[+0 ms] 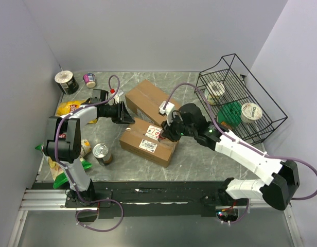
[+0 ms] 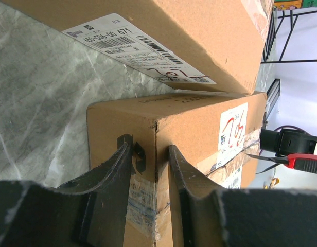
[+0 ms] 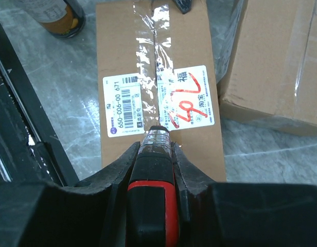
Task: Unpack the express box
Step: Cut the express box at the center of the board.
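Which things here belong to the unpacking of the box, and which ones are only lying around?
In the job: taped box; cutter held by right end effector; left end effector at the box's end.
Lying about: second box, tin can, noodle cup, yellow snack bag, wire basket.

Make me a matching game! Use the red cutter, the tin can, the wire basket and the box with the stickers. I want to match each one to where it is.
Things:
1. red cutter
2. tin can
3. wire basket
4. labelled box

Places:
A. far right, with cups inside
B. held in the right tool
C. the left tool grips its corner
D. standing upright beside the left arm

Pairs: 1-B, 2-D, 3-A, 4-C
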Tool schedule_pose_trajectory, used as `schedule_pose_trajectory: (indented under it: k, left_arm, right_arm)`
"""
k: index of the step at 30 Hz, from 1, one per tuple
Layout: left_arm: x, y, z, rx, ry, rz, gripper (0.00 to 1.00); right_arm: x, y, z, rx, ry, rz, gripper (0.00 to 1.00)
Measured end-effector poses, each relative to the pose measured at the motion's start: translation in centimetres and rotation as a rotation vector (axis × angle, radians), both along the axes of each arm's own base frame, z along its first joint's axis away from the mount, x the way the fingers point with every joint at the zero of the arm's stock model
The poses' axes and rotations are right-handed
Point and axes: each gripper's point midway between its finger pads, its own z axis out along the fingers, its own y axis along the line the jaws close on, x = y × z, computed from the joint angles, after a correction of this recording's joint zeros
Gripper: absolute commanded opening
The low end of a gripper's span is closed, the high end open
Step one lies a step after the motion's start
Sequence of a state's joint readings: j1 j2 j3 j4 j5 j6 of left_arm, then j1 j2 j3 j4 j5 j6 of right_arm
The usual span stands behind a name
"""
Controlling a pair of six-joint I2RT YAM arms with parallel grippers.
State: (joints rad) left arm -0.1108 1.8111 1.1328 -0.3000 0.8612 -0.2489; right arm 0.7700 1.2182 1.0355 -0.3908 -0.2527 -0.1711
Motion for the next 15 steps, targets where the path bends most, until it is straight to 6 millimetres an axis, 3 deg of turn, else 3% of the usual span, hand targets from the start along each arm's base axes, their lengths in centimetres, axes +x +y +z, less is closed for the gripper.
schedule_pose_trajectory:
  k: [5,10,15]
  left_arm:
    - [0.0,0.0,0.0,-0.001,-0.001,0.0,0.31]
    - [0.0,0.0,0.0,-0.001,-0.001,-0.001,0.31]
    - [0.0,0.0,0.0,-0.001,-0.001,-0.001,0.31]
  right_arm:
    - [-0.4,-0.7,0.5,0.034,-0.008,-0.011,0.0]
    - [0.9,1.0,1.7,0.107,-0.053,-0.003,0.0]
    - [2.6,3.0,0.5,0.127,-0.054,0.011,0.0]
